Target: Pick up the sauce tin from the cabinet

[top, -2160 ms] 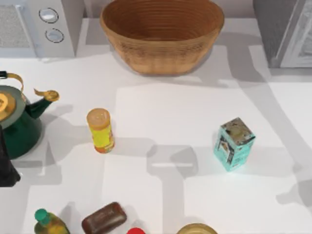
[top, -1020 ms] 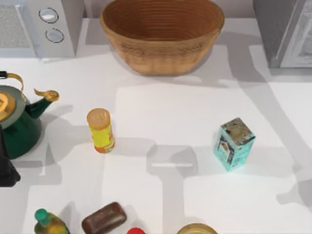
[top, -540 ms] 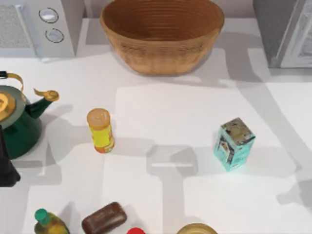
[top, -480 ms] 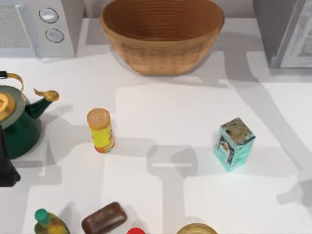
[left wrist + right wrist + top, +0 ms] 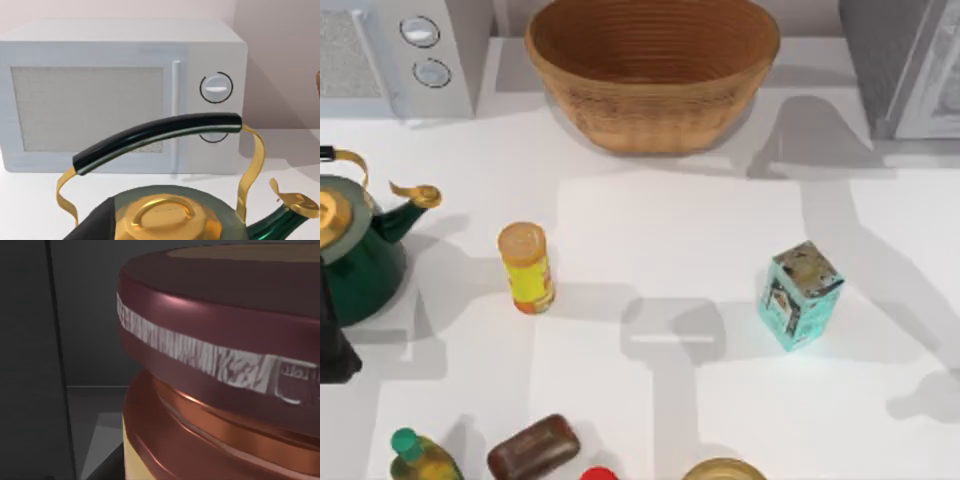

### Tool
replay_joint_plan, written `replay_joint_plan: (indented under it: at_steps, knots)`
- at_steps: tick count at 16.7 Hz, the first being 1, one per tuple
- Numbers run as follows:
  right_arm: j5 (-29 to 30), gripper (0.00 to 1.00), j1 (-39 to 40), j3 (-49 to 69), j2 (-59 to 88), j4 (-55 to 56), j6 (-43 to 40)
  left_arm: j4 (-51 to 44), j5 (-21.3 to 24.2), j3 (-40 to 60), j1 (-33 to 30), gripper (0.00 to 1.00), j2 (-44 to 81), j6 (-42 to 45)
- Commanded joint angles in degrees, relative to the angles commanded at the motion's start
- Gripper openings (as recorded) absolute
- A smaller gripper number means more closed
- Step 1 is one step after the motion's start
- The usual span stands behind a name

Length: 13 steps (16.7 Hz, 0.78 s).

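Claw of the right arm is only partly in sight, so whether it is open or holding anything cannot be told. Its wrist camera sits very close to the short maroon-lidded sauce tin with a tan label (image 5: 220,365), slightly tilted in view, in the dark grey box-like cabinet (image 5: 895,60) at the far right of the white surface (image 5: 650,230). If the tin is already gripped, next the arm should carry it clear of the cabinet; if not, the claw should first close around it. The left arm (image 5: 332,345) is parked beside the green kettle with gold trim (image 5: 355,245).

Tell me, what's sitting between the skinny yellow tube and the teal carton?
Nothing: in the top view, bare white table lies between the slim yellow tube and the teal carton, crossed by grey shadows.
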Motion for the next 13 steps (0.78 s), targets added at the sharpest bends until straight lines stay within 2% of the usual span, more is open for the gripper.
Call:
replay_joint_plan:
  at_steps: [7, 13]
  knots:
    - [-0.22, 0.00, -0.37, -1.46, -1.41, 0.25, 0.04, 0.00, 0.00, 0.00, 0.00, 1.00, 0.00, 0.00]
    - [-5.90, 0.00, -6.14, -16.33, -10.98, 5.57, -0.36, 0.00, 0.00, 0.00, 0.00, 1.00, 0.00, 0.00]
